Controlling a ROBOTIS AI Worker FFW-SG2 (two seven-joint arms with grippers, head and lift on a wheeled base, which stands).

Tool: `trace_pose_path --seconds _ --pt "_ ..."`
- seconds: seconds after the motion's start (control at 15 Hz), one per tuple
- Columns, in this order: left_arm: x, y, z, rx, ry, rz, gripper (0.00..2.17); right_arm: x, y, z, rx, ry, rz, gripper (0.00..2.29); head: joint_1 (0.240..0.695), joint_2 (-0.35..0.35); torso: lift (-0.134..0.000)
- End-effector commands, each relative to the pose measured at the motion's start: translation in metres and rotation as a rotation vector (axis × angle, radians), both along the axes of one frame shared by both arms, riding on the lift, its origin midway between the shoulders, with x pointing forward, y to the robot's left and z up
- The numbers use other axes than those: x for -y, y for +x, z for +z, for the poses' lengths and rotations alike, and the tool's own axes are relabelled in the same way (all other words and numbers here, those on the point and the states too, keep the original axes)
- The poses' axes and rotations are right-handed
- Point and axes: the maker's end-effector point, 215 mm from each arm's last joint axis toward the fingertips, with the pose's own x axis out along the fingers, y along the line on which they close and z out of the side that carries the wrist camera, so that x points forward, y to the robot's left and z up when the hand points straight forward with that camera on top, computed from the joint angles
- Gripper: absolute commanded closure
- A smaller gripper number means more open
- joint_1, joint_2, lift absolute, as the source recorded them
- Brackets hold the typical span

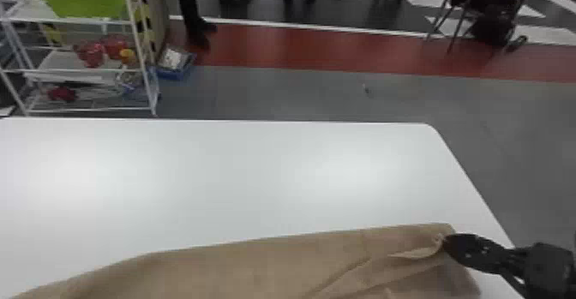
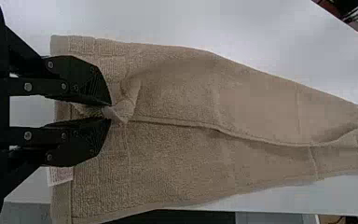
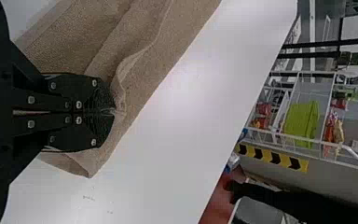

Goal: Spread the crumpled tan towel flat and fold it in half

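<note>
Two hands hold the tan towel (image 1: pixel 257 268): left gripper (image 2: pixel 110 112) pinches one fold, right gripper (image 3: pixel 113 112) another, beside the table's (image 1: pixel 214 169) right edge; its long axis runs between them.

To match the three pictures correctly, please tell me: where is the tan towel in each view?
Head view: the tan towel lies along the bottom edge.
Left wrist view: across the middle, a fold between the fingers of the left gripper.
Right wrist view: around and behind the right gripper, which pinches it.
Shared landmark: the white table.
</note>
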Motion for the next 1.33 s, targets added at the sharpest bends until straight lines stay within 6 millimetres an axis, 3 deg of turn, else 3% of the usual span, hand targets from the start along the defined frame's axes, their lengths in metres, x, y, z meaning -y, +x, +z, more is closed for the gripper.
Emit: trace_pose_path --seconds 0.0,0.13,0.27,0.47,0.6,0.73,0.87,1.07,1.27 --pt "-0.006 0.005 0.011 0.025 0.008 0.009 0.94 0.005 0.005 0.017 0.033 0.014 -0.014 1.33 0.695 -0.154 -0.123" --pt "-0.018 0.007 0.038 0.069 0.031 0.02 0.94 0.028 0.005 0.046 0.071 0.02 -0.06 1.33 0.695 -0.147 -0.123" --pt "-0.022 -0.004 0.05 0.074 0.032 0.028 0.94 0.037 -0.006 0.057 0.076 0.021 -0.061 1.33 0.695 -0.155 -0.123" --pt "-0.006 -0.024 0.035 0.024 0.005 -0.001 0.94 0.04 -0.026 0.03 0.026 0.009 -0.057 1.33 0.695 -0.185 -0.123" --pt "0.01 -0.031 0.016 -0.02 -0.015 -0.026 0.94 0.027 -0.029 0.008 -0.001 0.005 -0.026 1.33 0.695 -0.214 -0.123" --pt "0.024 -0.033 0.003 -0.045 -0.027 -0.05 0.94 0.026 -0.028 0.005 -0.006 -0.005 -0.023 1.33 0.695 -0.25 -0.123" --pt "0.025 -0.034 0.0 -0.046 -0.026 -0.059 0.94 0.025 -0.024 0.008 0.003 -0.004 -0.021 1.33 0.695 -0.267 -0.123" --pt "0.019 -0.032 0.005 -0.036 -0.012 -0.058 0.94 0.034 -0.02 0.027 0.036 -0.007 -0.043 1.33 0.695 -0.278 -0.123" --pt "0.01 -0.033 0.021 -0.015 0.011 -0.052 0.94 0.049 -0.018 0.062 0.081 -0.01 -0.077 1.33 0.695 -0.282 -0.123"
